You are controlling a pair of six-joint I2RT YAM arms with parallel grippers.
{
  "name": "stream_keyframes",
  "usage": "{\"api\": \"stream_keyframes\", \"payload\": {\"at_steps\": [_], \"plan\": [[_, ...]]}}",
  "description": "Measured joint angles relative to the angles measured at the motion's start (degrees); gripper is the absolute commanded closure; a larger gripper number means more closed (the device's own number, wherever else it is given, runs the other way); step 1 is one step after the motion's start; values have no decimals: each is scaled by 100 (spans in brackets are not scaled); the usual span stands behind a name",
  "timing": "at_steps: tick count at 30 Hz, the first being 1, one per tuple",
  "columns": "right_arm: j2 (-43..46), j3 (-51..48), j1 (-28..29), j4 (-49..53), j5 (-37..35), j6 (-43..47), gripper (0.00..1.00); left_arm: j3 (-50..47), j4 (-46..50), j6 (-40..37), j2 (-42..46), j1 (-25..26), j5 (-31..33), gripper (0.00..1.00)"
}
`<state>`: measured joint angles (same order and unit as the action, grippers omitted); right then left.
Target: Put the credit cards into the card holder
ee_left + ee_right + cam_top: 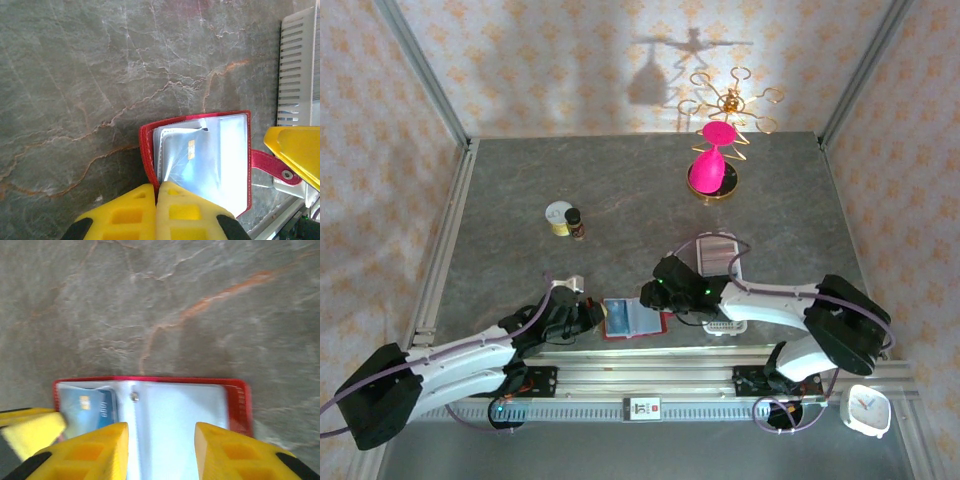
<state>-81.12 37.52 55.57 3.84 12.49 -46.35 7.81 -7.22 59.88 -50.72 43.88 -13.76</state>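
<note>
While left claw [156, 194] pinches its edge, card holder [220, 150] lies open.

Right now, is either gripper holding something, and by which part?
The left gripper is shut on the card holder, pinching an edge of its red cover. The right gripper hangs open above it, holding nothing.

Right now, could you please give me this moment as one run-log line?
card holder open on table | one card in sleeve | left hand shut at its edge | right hand open over it
</note>
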Motion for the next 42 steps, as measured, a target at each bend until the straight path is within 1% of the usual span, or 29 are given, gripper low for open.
{"api": "stream_keyframes", "payload": {"at_steps": [7, 10, 15, 19, 21, 25, 29, 33, 34, 37, 42], "plan": [[343, 0, 0, 907, -428, 289, 53, 146, 426, -85, 162, 0, 114, 100], [446, 0, 0, 1213, -542, 404, 52, 199, 527, -133, 164, 0, 140, 100], [557, 0, 0, 1600, -634, 509, 51, 293, 713, -181, 164, 0, 221, 100], [675, 0, 0, 1786, -675, 529, 53, 363, 802, -236, 162, 0, 223, 100], [734, -2, 0, 1777, -671, 529, 57, 378, 828, -256, 164, 0, 223, 100], [761, -22, 0, 1722, -612, 551, 71, 387, 874, -278, 164, 0, 223, 100], [763, -98, 0, 1628, -505, 540, 75, 400, 962, -278, 223, 0, 223, 100], [767, -153, 0, 1615, -459, 538, 84, 407, 1008, -278, 299, 0, 223, 100], [772, -170, 0, 1604, -442, 533, 87, 407, 1027, -278, 313, 0, 223, 100], [809, -214, 0, 1537, -367, 525, 100, 415, 1080, -278, 339, 0, 223, 100], [929, -306, 0, 1316, -229, 439, 100, 450, 1091, -260, 422, 0, 197, 99]]}}
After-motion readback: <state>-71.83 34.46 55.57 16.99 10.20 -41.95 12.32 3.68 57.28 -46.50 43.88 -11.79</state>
